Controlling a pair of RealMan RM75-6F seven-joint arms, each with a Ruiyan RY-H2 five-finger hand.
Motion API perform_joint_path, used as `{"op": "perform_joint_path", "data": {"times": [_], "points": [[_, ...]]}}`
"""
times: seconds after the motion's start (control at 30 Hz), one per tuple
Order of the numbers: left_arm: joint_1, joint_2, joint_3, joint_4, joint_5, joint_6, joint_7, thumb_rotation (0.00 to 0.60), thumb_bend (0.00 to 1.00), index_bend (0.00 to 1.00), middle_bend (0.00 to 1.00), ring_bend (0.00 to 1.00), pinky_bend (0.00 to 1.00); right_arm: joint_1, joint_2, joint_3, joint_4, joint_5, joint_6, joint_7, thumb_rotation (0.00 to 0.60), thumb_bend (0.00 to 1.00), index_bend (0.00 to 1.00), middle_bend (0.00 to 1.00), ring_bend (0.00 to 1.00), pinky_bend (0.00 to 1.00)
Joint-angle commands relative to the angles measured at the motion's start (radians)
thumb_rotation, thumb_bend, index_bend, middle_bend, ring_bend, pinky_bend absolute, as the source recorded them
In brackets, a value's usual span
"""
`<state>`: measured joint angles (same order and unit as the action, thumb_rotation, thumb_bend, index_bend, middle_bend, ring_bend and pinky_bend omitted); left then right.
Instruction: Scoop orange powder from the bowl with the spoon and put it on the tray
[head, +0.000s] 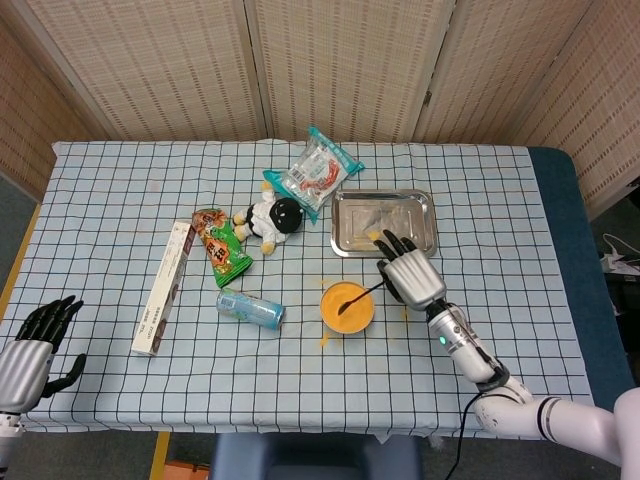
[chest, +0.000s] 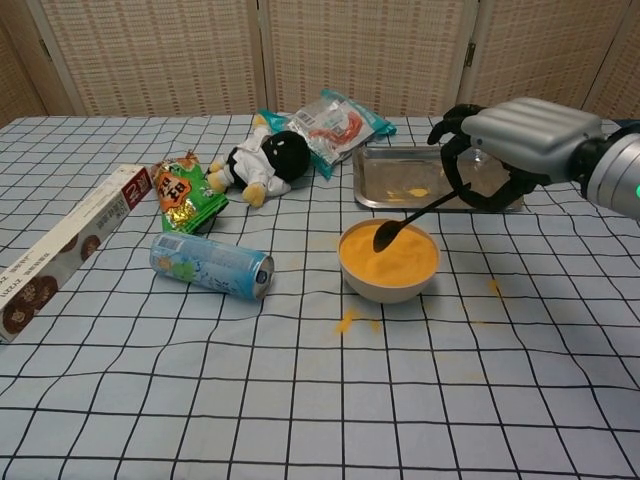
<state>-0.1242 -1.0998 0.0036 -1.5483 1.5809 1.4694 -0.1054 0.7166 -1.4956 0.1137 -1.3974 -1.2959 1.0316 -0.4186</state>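
- My right robot hand (chest: 505, 140) pinched the spoon (chest: 412, 217) at its handle end; the left robot hand (head: 30, 345) hung spread and idle.
- The spoon tip sat over the powder (chest: 392, 254) in the bowl (chest: 388, 286), beside the tray (head: 345, 236).
- I judged the powder loose and spill-prone, so the spoon needed keeping level.

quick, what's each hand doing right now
Left hand: open, holding nothing, at the table's near left corner.
Right hand: holding the black spoon, its tip over the white bowl of orange powder.
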Motion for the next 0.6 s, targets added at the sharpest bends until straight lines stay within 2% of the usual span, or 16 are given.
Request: {"op": "perform_joint_path", "data": {"times": [0.03,0.3,0.6], "points": [[0.000,0.000,0.001,-0.001,0.001,0.000,0.002,0.600,0.44,0.00,0.00,0.00,0.08,-0.015,0.023,-0.013,-0.028,-0.010,0.007,-0.008,0.600,0.65,0.99,0.15,0.02,0.22],[-0.001,-0.002,0.002,-0.002,0.002,-0.003,0.005,0.600,0.44,0.00,0.00,0.00,0.08,-0.026,0.038,-0.042,-0.051,0.001,-0.025,-0.039,0.600,0.66,0.99,0.15,0.02,0.22],[-0.002,0.000,0.002,-0.001,0.000,-0.005,0.001,0.600,0.44,0.00,0.00,0.00,0.08,0.013,-0.015,-0.020,0.009,0.049,-0.081,-0.112,0.600,0.66,0.99,0.15,0.02,0.22]]}}
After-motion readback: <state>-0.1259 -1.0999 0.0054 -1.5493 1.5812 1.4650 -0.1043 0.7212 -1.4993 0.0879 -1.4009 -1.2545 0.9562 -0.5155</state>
